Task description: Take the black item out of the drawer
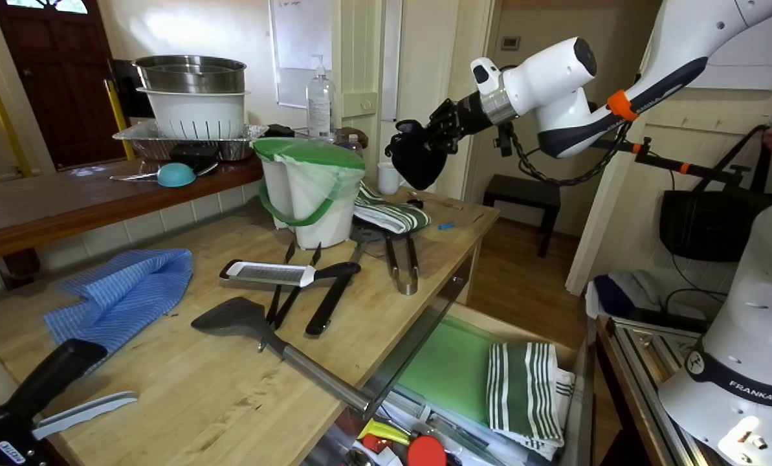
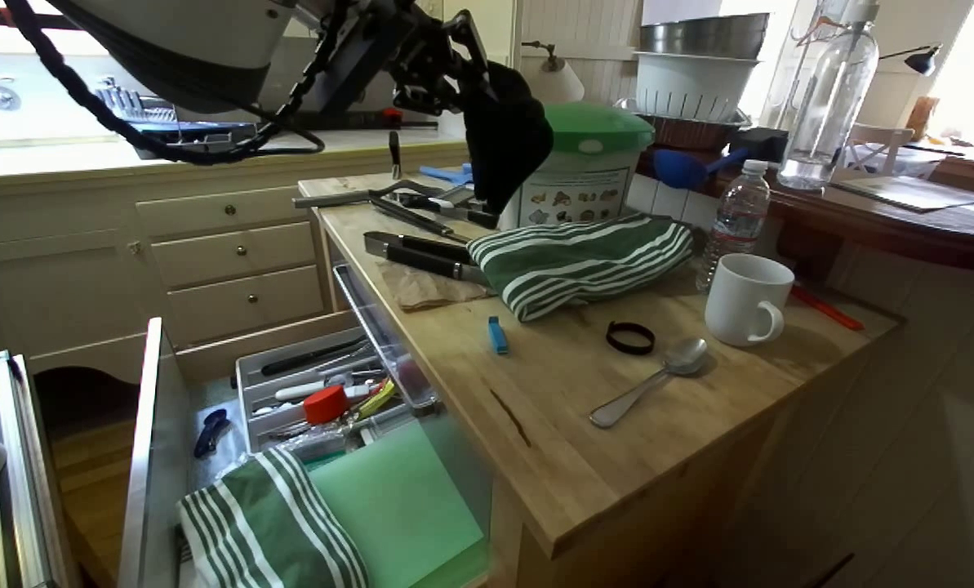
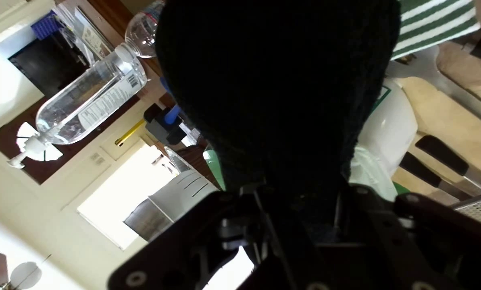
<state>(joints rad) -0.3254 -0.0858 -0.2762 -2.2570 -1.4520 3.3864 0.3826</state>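
Gripper [image 3: 300,197] clasps the black item [image 2: 507,135] aloft over the wooden counter [image 1: 243,401], out of the open drawer [image 2: 164,408].
A tidy finish likely calls for slow lowering, clear of the green-lidded bucket [image 1: 308,194], before release.

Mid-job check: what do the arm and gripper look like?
The arm is white with rounded links, black trim and an orange band. A dark, chain-like cable hangs from it, and white lettering beginning FRANKA marks the black band around its base. A silver collar adjoins the gripper, which is black, angular and jointed.
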